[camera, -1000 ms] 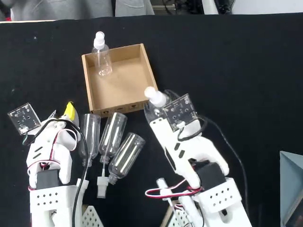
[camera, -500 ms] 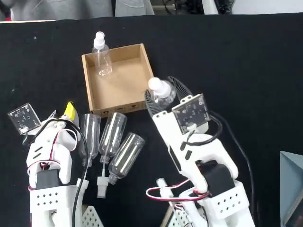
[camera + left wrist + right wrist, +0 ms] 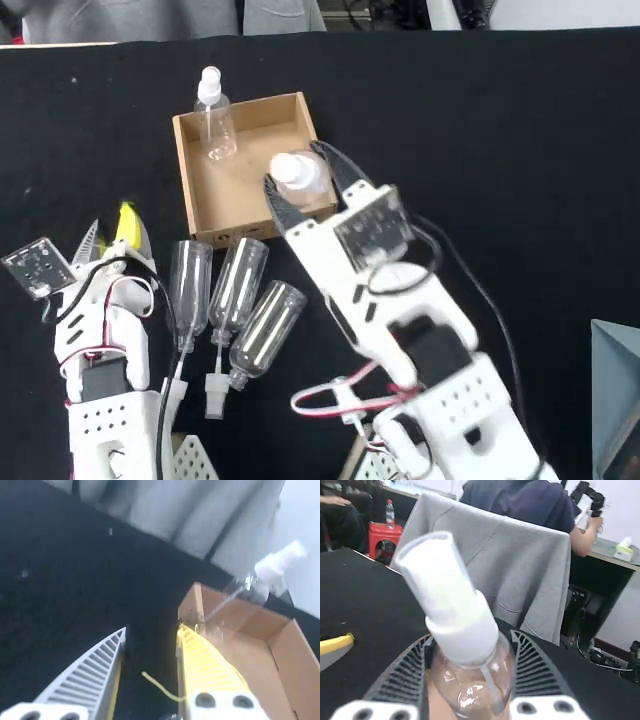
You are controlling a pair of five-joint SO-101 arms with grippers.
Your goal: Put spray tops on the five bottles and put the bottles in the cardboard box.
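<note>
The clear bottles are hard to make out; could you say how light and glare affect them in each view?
High view: the three uncapped bottles on the black table show mainly as pale highlights. Right wrist view: bright glints on the capped bottle in the right gripper, under its white spray top. Left wrist view: the cardboard box shows brown through the boxed bottle.

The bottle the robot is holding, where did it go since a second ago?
The right gripper carried the capped bottle from beside the near right corner of the box to over it, still gripping it. The left gripper, open, swung a little to the left. The box, the other bottle at its far corner and the three topless bottles lying in front stayed put.
</note>
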